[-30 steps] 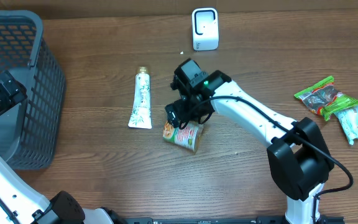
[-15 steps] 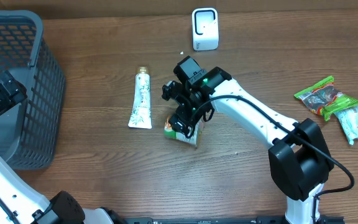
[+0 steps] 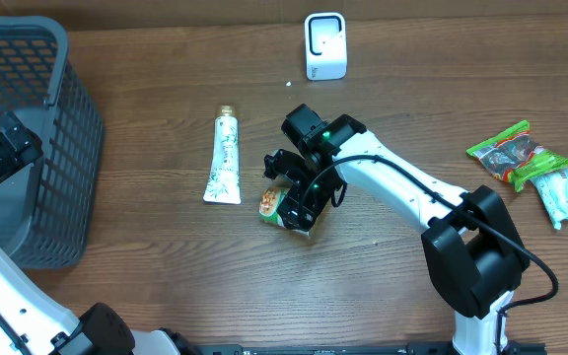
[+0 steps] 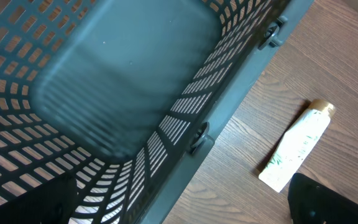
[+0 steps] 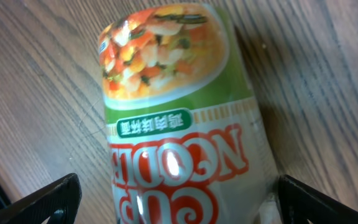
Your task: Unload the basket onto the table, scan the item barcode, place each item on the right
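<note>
The item is a cup noodle (image 3: 276, 206) lying on its side on the wooden table, with a green band, a food picture and red lettering (image 5: 179, 124). No barcode shows on the side I see. My right gripper (image 3: 302, 195) hangs just over it, open. In the right wrist view the right gripper (image 5: 179, 208) has one dark finger on each side of the cup, and a gap shows beside the left one only. The white scanner (image 3: 324, 45) stands at the table's far edge. My left gripper (image 4: 179, 208) is open and empty above the basket's edge (image 3: 8, 148).
A grey mesh basket (image 3: 65, 59) takes up the far left, its wall (image 4: 229, 106) close below my left wrist. A white toothpaste tube (image 3: 223, 158) lies left of the cup (image 4: 297, 146). Green snack packets (image 3: 516, 153) and a white pouch (image 3: 562, 197) lie at the right.
My right wrist has turned and come down toward the near side, so its fingers now straddle the cup. The cup has barely shifted. The left arm has not moved.
</note>
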`<control>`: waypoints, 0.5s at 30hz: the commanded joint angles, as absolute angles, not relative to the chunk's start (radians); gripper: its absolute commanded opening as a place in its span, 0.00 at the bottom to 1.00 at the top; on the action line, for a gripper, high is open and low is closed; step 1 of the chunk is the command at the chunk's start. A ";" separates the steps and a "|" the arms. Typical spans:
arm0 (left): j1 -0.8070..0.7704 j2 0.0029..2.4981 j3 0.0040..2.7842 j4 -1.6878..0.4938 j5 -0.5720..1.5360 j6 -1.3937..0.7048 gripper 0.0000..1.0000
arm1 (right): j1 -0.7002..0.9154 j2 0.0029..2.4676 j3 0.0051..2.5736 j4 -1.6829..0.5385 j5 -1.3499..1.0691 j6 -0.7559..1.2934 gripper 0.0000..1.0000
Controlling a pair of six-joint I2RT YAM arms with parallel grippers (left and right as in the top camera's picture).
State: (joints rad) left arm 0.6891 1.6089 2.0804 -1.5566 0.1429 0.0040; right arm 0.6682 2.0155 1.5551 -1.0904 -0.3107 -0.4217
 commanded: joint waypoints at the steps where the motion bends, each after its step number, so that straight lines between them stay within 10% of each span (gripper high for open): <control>1: 0.691 1.608 2.082 -1.556 0.147 0.020 1.00 | 0.670 2.013 1.550 -1.101 -0.343 -0.415 1.00; 10: 0.691 1.608 2.082 -1.555 0.147 0.020 0.99 | 0.670 2.014 1.485 -1.049 -0.342 -0.416 0.99; 15: 0.691 1.608 2.082 -1.556 0.147 0.020 1.00 | 0.670 2.014 1.477 -1.023 -0.334 -0.416 0.80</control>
State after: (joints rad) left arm 0.6891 1.6089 2.0804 -1.5566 0.1429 0.0040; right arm 0.6682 2.0155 1.4826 -1.0443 -0.3336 -0.4141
